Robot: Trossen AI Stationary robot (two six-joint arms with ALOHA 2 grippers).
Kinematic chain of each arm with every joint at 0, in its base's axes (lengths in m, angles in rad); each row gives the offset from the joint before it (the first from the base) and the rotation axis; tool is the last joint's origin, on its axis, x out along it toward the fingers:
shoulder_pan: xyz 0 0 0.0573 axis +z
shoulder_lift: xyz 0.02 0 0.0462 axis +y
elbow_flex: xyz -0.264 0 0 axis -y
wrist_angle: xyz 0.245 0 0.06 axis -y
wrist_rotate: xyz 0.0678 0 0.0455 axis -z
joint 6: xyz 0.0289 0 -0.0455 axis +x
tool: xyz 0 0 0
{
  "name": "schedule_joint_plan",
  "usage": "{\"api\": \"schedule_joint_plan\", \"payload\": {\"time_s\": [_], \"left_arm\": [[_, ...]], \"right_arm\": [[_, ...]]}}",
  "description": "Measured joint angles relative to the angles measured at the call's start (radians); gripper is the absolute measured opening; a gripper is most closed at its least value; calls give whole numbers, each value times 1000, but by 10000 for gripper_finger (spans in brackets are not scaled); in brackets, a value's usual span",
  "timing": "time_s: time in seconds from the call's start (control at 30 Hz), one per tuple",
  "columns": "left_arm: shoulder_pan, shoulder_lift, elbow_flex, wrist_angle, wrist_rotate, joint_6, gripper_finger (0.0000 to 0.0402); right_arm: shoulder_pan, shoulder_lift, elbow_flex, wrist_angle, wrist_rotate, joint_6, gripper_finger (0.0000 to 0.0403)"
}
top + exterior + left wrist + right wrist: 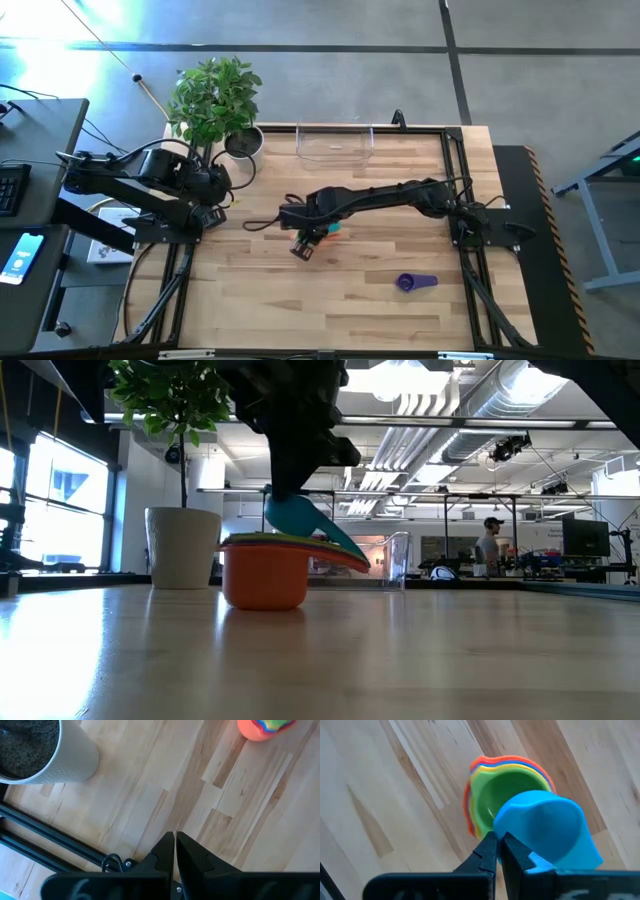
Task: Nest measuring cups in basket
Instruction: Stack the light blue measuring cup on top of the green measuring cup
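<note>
A: Where is the blue cup [547, 827]?

B: Mid-tabletop [350, 290], pinched at its edge by the right end effector [496, 839], just above the orange-based stack [265, 568]. It looks light, stiff and slick; the flat handle seems the safest hold.

A: And the containers?

B: The clear basket [335, 145] at the far edge looks empty. A purple cup [412, 283] lies apart. The left end effector [175, 840] waits closed near the plant pot [35, 750].

An open lab: exposed ceiling ducts [520, 400], monitor-laden workbenches [560, 565], a person [489, 542] standing there
</note>
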Motion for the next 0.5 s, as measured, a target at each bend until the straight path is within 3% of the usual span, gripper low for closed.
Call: {"api": "schedule_joint_plan", "payload": {"time_s": [0.5], "left_arm": [[0, 0, 0, 3, 0, 15, 10]], "right_arm": [[0, 0, 0, 50, 0, 7, 58]]}}
